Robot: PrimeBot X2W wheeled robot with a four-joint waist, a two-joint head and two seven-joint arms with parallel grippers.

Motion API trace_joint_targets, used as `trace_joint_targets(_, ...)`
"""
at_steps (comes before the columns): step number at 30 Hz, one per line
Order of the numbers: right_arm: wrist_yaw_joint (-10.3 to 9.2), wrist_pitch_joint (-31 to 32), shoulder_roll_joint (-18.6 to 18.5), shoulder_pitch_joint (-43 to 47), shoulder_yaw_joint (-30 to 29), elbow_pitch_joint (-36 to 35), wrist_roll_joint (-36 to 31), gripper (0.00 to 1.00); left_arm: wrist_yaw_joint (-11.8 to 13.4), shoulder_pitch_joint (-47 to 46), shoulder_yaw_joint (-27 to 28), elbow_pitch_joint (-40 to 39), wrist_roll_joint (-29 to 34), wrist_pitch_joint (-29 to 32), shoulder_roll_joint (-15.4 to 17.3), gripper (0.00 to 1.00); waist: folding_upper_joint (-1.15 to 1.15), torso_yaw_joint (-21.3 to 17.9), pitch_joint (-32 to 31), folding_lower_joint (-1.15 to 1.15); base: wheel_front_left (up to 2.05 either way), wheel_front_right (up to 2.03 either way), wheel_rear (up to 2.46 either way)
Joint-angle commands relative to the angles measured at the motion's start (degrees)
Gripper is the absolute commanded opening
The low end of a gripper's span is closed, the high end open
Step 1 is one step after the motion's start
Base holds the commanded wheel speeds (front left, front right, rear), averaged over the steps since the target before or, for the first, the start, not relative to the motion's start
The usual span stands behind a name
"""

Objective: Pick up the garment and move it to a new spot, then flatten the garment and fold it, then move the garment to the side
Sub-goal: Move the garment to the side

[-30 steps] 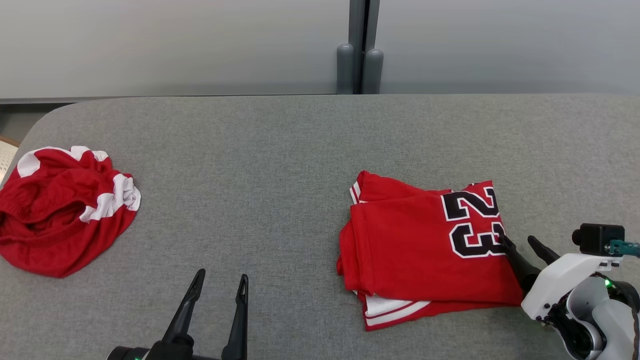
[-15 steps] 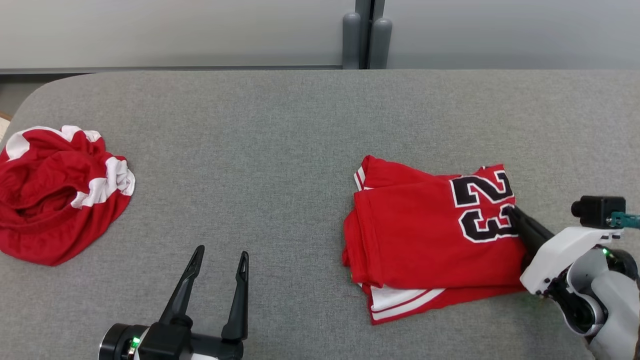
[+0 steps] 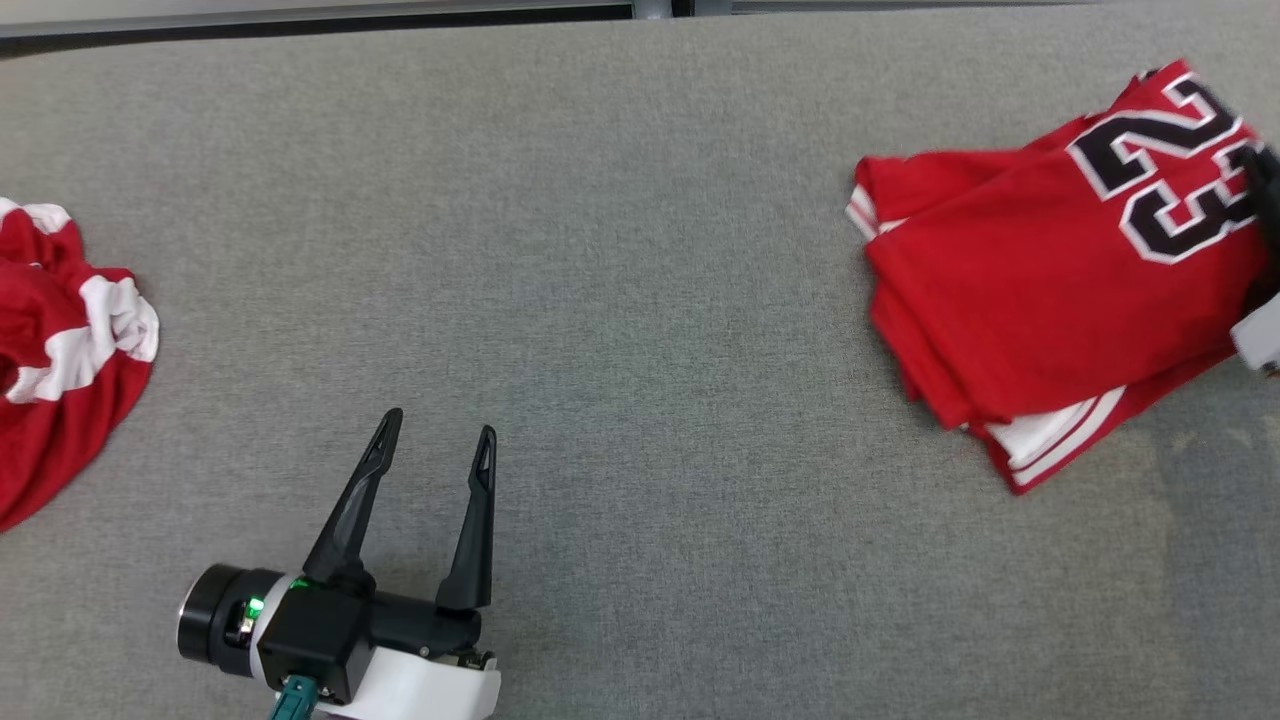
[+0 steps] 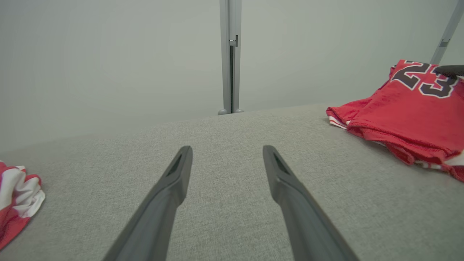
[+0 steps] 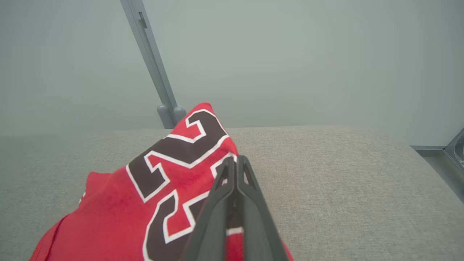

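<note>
Two red garments on the grey table (image 3: 640, 250). The folded jersey (image 3: 1050, 290), number 23 facing up, lies toward the right side in a neat stack, white trim showing underneath. Right gripper (image 5: 235, 161) is pinched tight on the numbered edge, and that corner is raised a little. Left gripper (image 3: 438, 424) is spread wide with nothing in it, hovering mid-table. A crumpled red-and-white garment (image 3: 60, 380) sits far left, well apart. My reading: flattening and folding look done; only the move to the side is left.
</note>
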Motion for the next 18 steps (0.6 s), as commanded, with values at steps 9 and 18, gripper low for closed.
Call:
trace_joint_targets(9,-0.02,-2.37,-7.33,-7.27,-3.86,5.44,-0.04,0.00,-1.85,-5.63,1.39,-2.16,0.89,0.02,0.81,1.00,0.00,-3.92,8.72,0.00,0.00,0.00,0.00)
trace_joint_targets(18,-0.02,-3.84,-11.33,-10.51,-6.92,11.34,-0.46,0.00,-1.49,-7.74,2.06,-4.72,2.91,0.02,2.38,1.00,0.00,-4.40,11.00,0.00,0.00,0.00,0.00)
